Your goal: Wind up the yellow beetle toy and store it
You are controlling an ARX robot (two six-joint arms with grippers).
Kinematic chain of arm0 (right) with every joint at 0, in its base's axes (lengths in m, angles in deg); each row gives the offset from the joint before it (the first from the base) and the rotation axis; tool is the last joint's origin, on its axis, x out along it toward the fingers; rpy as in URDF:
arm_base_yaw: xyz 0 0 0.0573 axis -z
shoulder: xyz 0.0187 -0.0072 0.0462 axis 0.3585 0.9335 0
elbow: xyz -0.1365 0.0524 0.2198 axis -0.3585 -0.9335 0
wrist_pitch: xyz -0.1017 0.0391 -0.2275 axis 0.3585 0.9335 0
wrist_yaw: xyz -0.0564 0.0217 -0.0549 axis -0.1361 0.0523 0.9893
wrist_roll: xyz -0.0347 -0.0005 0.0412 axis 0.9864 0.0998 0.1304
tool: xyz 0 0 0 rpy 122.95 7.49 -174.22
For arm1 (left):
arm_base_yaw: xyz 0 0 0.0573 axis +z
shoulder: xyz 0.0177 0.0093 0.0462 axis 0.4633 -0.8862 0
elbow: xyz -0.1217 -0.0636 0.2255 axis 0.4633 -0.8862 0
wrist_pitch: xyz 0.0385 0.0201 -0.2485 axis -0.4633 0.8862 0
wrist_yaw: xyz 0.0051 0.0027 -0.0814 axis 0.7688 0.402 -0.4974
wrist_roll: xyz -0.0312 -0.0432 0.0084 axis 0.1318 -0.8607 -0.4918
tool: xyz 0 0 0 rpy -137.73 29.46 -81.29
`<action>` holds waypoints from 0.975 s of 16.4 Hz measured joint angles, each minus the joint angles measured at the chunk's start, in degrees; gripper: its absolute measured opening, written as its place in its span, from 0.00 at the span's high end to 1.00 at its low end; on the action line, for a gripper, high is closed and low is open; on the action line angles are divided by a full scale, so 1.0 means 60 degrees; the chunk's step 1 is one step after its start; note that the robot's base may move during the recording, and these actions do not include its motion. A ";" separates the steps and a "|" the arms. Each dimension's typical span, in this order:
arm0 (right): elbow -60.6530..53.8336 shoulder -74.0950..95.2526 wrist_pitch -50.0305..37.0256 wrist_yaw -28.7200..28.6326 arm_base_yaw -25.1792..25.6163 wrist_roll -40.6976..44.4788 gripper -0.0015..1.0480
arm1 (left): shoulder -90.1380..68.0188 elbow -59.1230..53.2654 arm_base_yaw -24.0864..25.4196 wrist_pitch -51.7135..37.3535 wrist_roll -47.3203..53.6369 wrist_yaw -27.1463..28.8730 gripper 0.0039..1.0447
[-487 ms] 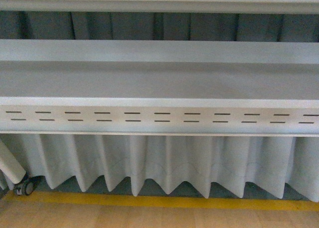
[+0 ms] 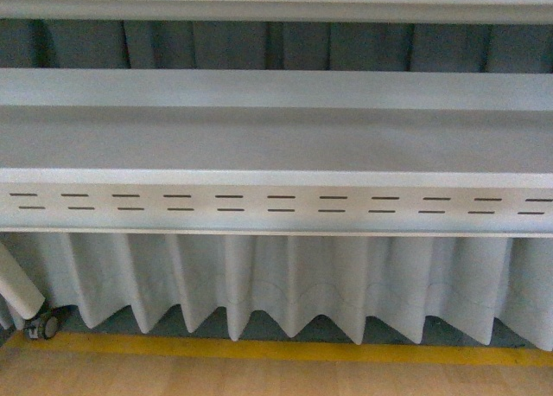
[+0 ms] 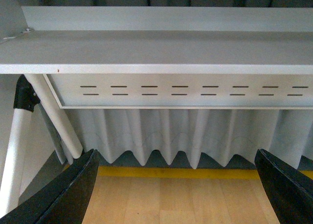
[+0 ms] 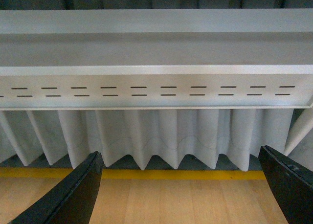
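We see no difference between the front view now and the one from half a second ago: the grey table (image 2: 276, 141) fills the middle of the frame, its slotted front panel (image 2: 276, 204) runs across just below, and the pleated cloth skirt (image 2: 285, 279) hangs under that. The yellow floor line (image 2: 276, 351) crosses the bottom of the frame, and a caster wheel (image 2: 41, 327) sits in the lower left corner. We judge the robot to be at rest, with no step of the task under way.

The yellow beetle toy appears in none of our views, so we cannot say where it is.

In the left wrist view, the left end effector (image 3: 176, 158) is spread wide, its dark fingers (image 3: 73, 190) at the lower corners of the frame with only the wooden floor (image 3: 176, 199) between them. The right end effector (image 4: 180, 153) is just as wide and just as empty. Neither arm shows in the front view.

We think the toy must first be found before any winding or storing can begin.
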 joint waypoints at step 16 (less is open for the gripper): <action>0.0000 0.0000 0.0000 0.0000 0.0000 0.0000 0.06 | 0.0000 0.0000 0.0000 0.0000 0.0000 0.0000 0.06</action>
